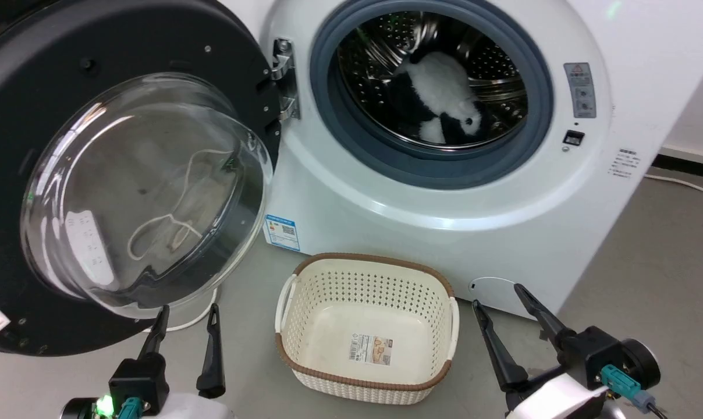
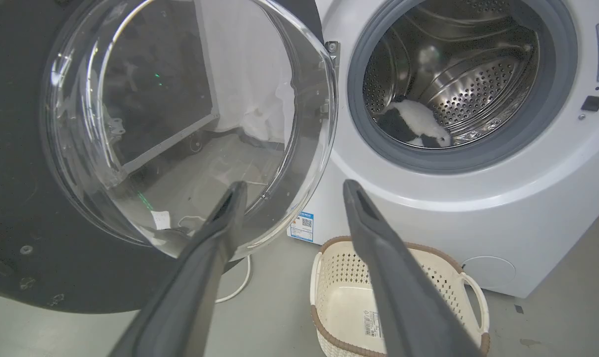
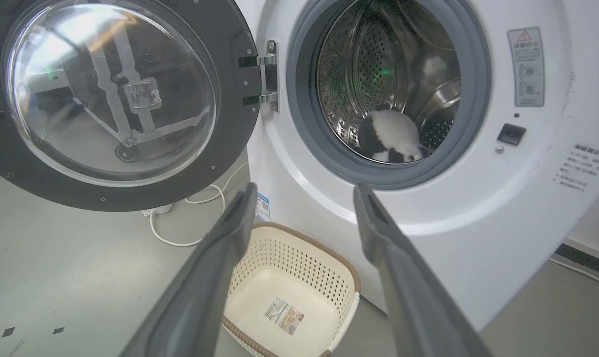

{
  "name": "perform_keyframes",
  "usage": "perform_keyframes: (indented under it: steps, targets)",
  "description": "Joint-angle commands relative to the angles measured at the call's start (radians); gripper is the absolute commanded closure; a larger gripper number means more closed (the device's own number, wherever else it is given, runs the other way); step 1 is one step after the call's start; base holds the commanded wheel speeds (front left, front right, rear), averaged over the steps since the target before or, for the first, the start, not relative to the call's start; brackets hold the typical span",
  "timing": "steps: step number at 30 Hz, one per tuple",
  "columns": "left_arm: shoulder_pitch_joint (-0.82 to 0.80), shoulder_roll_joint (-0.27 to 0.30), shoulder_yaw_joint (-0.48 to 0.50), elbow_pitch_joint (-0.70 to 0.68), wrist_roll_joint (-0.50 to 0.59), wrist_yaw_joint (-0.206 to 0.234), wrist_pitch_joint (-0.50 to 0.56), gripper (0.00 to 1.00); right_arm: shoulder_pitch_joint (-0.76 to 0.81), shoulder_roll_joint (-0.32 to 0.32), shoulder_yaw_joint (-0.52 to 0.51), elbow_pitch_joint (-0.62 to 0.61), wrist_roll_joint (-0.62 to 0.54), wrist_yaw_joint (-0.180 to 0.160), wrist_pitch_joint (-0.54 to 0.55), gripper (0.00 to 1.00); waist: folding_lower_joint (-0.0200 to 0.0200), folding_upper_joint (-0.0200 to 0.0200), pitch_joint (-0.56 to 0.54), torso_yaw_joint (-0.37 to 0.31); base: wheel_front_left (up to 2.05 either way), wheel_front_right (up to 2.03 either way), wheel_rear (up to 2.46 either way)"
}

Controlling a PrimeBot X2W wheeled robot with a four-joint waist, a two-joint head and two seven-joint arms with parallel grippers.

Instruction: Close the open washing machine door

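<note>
The washing machine door stands wide open, swung out to the left on its metal hinge; its black rim frames a bulging clear glass bowl. The same washing machine door faces both wrist cameras. To the right gapes the grey-ringed steel drum mouth with a black-and-white plush toy inside. My left gripper is open, low at the left, its fingertips just under the door's lower rim. My right gripper is open at the lower right, near the machine's base. Neither holds anything.
A cream perforated laundry basket with a brown rim stands empty on the grey floor in front of the white machine, between my two grippers. A white cable lies on the floor under the door.
</note>
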Motion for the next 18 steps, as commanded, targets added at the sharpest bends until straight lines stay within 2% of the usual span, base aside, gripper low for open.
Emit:
perform_keyframes:
  steps: [1, 16, 17, 18]
  targets:
    - [0.014, 0.0, 0.003, -0.006, -0.003, 0.004, -0.011, 0.0, -0.018, -0.005, 0.009, 0.007, 0.007, 0.0, -0.013, 0.0, 0.0, 0.0, -0.001, 0.01, 0.0, 0.0, 0.0]
    - [0.027, 0.0, 0.013, -0.008, -0.007, 0.002, -0.04, 0.0, -0.017, -0.004, 0.037, 0.018, 0.014, 0.001, -0.042, 0.0, 0.0, 0.0, -0.001, 0.067, 0.0, 0.0, 0.0]
    - [0.028, 0.0, 0.013, -0.006, -0.009, 0.001, -0.042, 0.79, -0.017, -0.004, 0.038, 0.018, 0.014, 0.001, -0.044, 0.0, 0.0, 0.0, 0.0, 0.071, 0.0, 0.0, 0.0]
    - [0.028, 0.0, 0.014, -0.006, -0.011, -0.001, -0.044, 1.0, -0.017, -0.004, 0.04, 0.019, 0.014, 0.001, -0.046, 0.0, 0.0, 0.0, 0.001, 0.076, 0.0, 0.0, 0.0]
